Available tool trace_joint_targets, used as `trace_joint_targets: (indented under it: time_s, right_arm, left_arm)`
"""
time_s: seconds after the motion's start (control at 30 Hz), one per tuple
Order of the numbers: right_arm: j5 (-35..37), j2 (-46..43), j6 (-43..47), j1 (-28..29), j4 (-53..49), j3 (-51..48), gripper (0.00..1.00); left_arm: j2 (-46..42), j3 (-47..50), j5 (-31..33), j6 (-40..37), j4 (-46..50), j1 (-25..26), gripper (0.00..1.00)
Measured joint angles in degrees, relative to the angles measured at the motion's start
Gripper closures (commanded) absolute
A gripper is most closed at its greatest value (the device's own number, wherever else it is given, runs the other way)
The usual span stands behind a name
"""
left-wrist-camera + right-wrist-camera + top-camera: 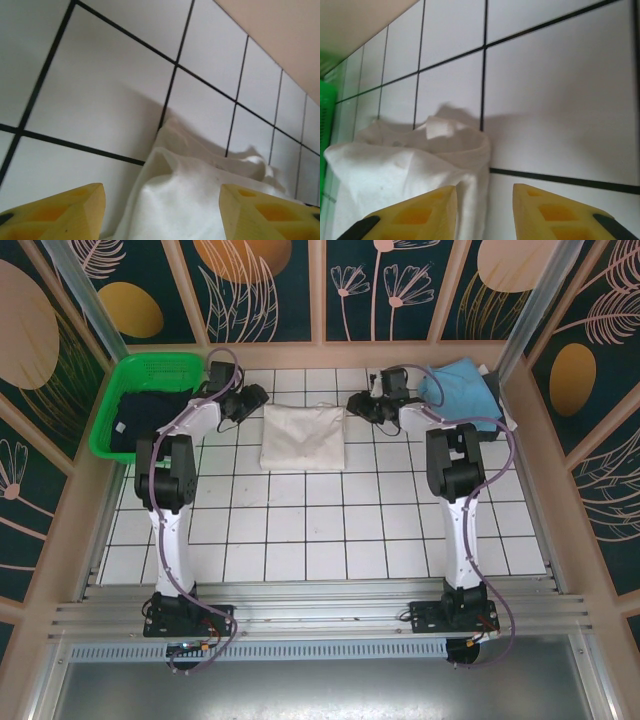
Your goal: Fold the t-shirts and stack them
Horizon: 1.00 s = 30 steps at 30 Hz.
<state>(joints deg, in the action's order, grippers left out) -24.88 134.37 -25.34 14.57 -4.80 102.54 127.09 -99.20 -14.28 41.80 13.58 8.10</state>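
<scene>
The folded cream-white t-shirt [303, 437] lies on the tiled table [300, 530], with the left gripper [162, 192] and right gripper [485, 192] both spread and empty at its far corners (loose flaps stick up there), so a rising finger may snag and undo the fold.

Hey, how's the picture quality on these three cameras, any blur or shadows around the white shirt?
Top external: sharp, evenly lit, white shirt clear. Left wrist: left tool blurred up close, shirt shadowing the tiles. Right wrist: right tool soft, similar shadow behind the shirt.
</scene>
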Motion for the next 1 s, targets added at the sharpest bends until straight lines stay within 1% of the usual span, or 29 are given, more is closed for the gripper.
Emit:
trace_joint_targets:
  time_s: [0.1,0.2,0.3,0.4,0.5,0.57,0.73,0.83,0.93,1.0]
  right_arm:
    - [2.62,-4.85,1.36,1.42,1.14,-5.86,0.63]
    - [3.39,-7.23,2.38,4.81,2.93,-7.65,0.68]
    - [2.82,-5.49,2.78,8.17,3.30,-4.70,0.70]
    - [2.51,-1.27,2.80,9.29,3.10,-0.11,0.72]
    - [2.62,3.17,2.80,8.33,1.86,3.74,0.73]
    - [2.89,5.57,2.80,7.13,0.48,5.07,0.73]
    - [3.10,6.14,2.82,5.84,-0.39,4.81,0.75]
    - [4.42,3.43,2.95,6.21,0.68,0.31,0.77]
    - [5.40,-3.87,2.51,7.58,2.89,-11.54,0.79]
    - [6.47,-10.01,1.79,9.77,4.07,-20.87,0.79]
  left_arm:
    - [-2.80,5.16,0.48,-1.51,-0.26,0.90,0.38]
    - [-2.93,5.53,-0.04,-3.08,-0.26,3.15,0.49]
    - [0.24,0.22,-1.16,-4.48,0.87,5.33,0.50]
    - [5.18,-6.56,-1.29,-5.49,1.64,6.19,0.51]
    - [9.70,-11.37,-1.11,-5.84,3.10,5.57,0.51]
    - [12.61,-13.73,-1.11,-5.95,4.28,4.79,0.47]
    - [16.81,-20.24,-2.32,-6.21,5.38,3.78,0.47]
    - [18.21,-22.25,-3.58,-6.25,5.46,3.78,0.46]
    - [19.41,-23.17,-6.08,-6.56,5.29,4.04,0.42]
    - [21.27,-26.45,-8.22,-7.30,5.27,4.68,0.41]
